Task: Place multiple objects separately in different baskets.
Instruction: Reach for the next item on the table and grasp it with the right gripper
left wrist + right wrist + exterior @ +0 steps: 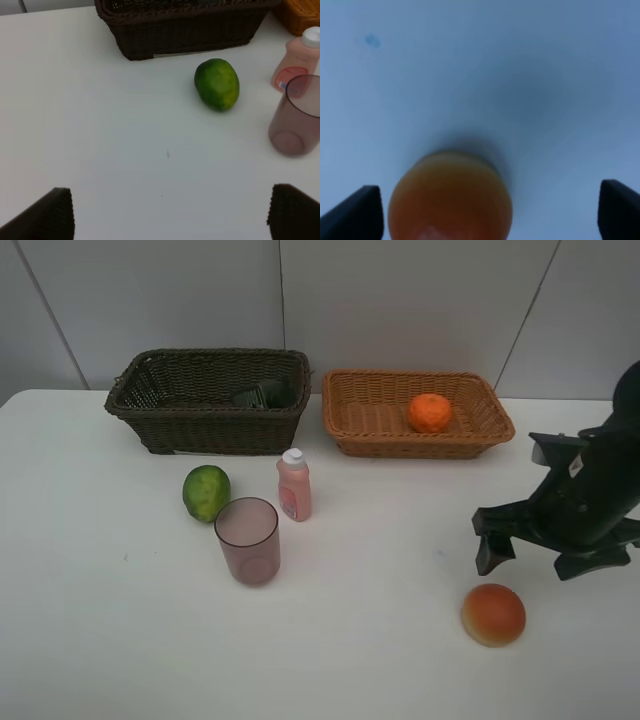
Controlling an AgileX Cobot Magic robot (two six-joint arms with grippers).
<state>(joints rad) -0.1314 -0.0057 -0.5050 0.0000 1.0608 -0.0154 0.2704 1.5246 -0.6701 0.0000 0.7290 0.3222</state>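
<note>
The right arm reaches in from the right edge of the high view, its dark wrist tipped downward so that the right claw (535,558) points at the table (380,670) with both fingers spread wide and nothing between the pads. The red-orange peach (493,614) sits on the table just in front of that claw. In the right wrist view the peach (451,197) lies between the two parted fingertips (356,214) without touching either. The left arm is out of the high view. Its own camera shows the left claw (170,215) released too, its fingertips (47,216) far apart over bare table and well short of any object. At the back of the table stand the two baskets, almost side by side. The dark brown basket (200,430) holds the dark green bottle (265,395), lying down inside. The light tan basket (370,440) holds the orange (431,412) toward its right half. In front of the dark basket the green fruit (206,492), the upright pink bottle (294,485) and the upright mauve cup (248,540) cluster close together. The cup is nearest the front, and from the left wrist it overlaps the bottle's lower part.
</note>
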